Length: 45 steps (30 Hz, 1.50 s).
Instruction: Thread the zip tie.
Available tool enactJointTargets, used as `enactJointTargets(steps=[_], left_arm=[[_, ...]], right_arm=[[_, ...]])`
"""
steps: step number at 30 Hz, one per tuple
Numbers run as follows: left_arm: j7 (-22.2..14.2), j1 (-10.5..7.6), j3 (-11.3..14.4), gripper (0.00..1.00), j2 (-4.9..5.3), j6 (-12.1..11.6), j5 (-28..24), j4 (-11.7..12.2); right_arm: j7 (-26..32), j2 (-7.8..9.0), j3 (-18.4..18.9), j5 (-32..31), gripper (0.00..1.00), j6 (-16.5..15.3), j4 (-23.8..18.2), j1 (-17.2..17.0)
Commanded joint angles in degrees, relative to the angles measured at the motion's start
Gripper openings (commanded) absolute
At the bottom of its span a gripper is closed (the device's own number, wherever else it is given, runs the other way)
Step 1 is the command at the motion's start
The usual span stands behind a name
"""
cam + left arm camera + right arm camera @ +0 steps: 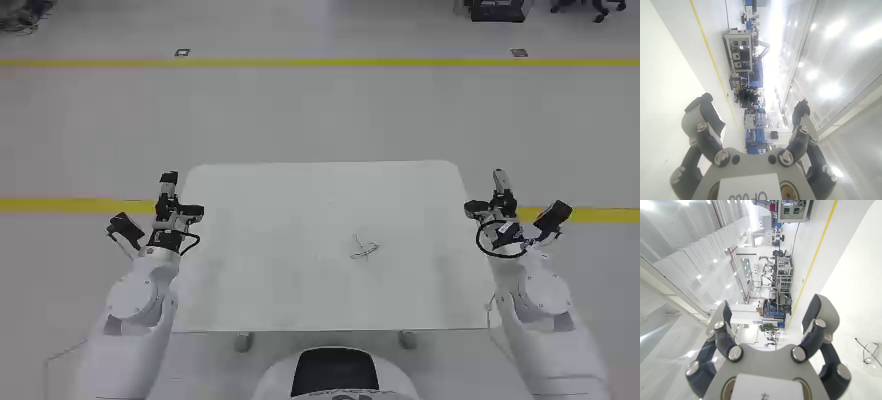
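Observation:
A thin zip tie [364,247], curled into loose loops, lies on the white table [300,200] a little right of its middle. In the right wrist view the zip tie [867,351] shows as dark curved strands on the tabletop beside my right gripper [772,308], which is open and holds nothing. That gripper [498,178] hovers just off the table's right edge, pointing away from me. My left gripper [755,99] is open too, with nothing between its fingers; it [168,180] sits at the table's left edge, far from the tie.
The table stands on a pale floor with a yellow line [60,206] running behind both arms and another yellow line [320,63] farther back. Racks and machines [738,55] stand far off in the hall.

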Motion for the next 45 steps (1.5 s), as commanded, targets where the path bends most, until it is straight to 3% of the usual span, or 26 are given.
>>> enactJointTargets(steps=[1,4,6,14,19,25,27,38,40,45], left_arm=[[0.0,0.0,0.0,1.0,0.0,0.0,0.0,0.0],[0.0,0.0,0.0,1.0,0.0,0.0,0.0,0.0],[0.0,0.0,0.0,1.0,0.0,0.0,0.0,0.0],[0.0,0.0,0.0,1.0,0.0,0.0,0.0,0.0],[0.0,0.0,0.0,1.0,0.0,0.0,0.0,0.0],[0.0,0.0,0.0,1.0,0.0,0.0,0.0,0.0],[0.0,0.0,0.0,1.0,0.0,0.0,0.0,0.0],[0.0,0.0,0.0,1.0,0.0,0.0,0.0,0.0],[0.0,0.0,0.0,1.0,0.0,0.0,0.0,0.0],[0.0,0.0,0.0,1.0,0.0,0.0,0.0,0.0]], right_arm=[[5.7,0.26,-0.6,-3.0,1.0,1.4,0.2,0.8],[13.4,0.67,-1.9,-6.1,1.0,3.7,0.6,1.9],[18.0,0.85,-2.7,-7.2,1.0,2.8,1.0,2.2],[18.0,0.85,-2.7,-7.2,1.0,2.8,1.0,2.2],[23.1,1.43,-5.9,-19.4,1.0,5.3,-0.5,5.8],[28.9,1.52,-12.4,-30.4,1.0,9.8,2.7,13.3],[30.6,1.48,-14.1,-32.5,1.0,9.5,4.1,15.0],[30.6,1.48,-14.1,-32.5,1.0,9.5,4.1,15.0],[31.5,1.67,-14.4,-35.2,1.0,9.0,3.7,15.3],[40.4,2.01,-18.0,-43.1,1.0,9.2,5.0,21.2]])
